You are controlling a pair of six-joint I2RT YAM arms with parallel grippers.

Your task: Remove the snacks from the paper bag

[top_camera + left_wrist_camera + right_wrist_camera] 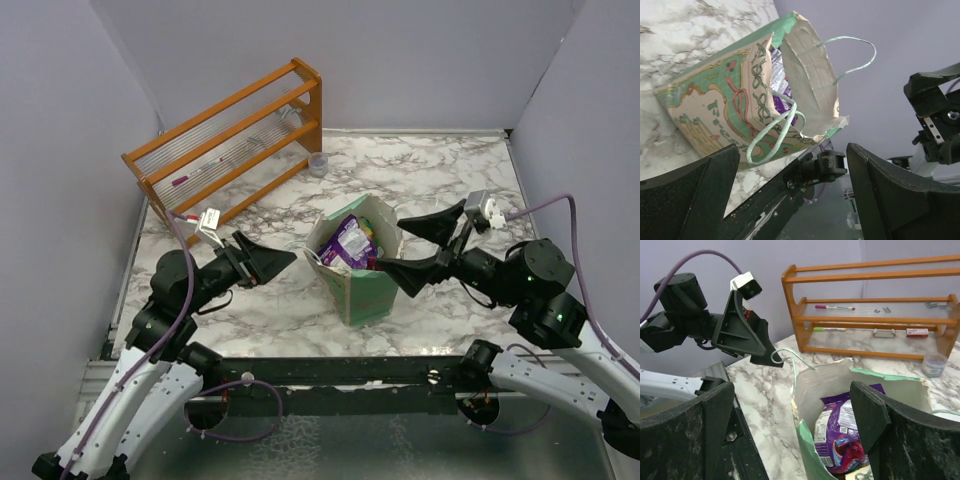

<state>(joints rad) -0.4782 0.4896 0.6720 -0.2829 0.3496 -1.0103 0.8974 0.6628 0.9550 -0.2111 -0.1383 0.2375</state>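
Along the bottom edge of the top view a dark metal rail (pixel 330 375) runs across, with both arm bases fixed to it. Just above it begins the table (pixel 450 180), a white marble-patterned top with grey veins, filling the middle of the frame.

At the left middle, the left gripper (pixel 270 262) points right toward the paper bag (pixel 360 290) and stands apart from it. Its fingers (pixel 695 195) are spread wide with nothing between them.

The paper bag stands at the centre of the table, its mouth open upward, its green side toward the rail. Its pale green string handles (pixel 775 135) hang loose at the mouth. The snacks (pixel 348 243) lie inside it; a purple foil packet shows on top, with a bit of green beside it.

The right gripper (pixel 390 243) reaches in from the right middle, its fingers (pixel 875 415) splayed wide over the bag's right rim and pinching nothing. Whether they touch the paper I cannot tell.

Farther back, in the upper left, an orange wooden rack (pixel 235 140) stands at an angle on the marble, a pen (pixel 835 307) lying on one shelf. A small clear cup (pixel 318 165) sits just beside its right end. Plain lilac-grey walls (pixel 420 60) close the table in at the back and on both sides.
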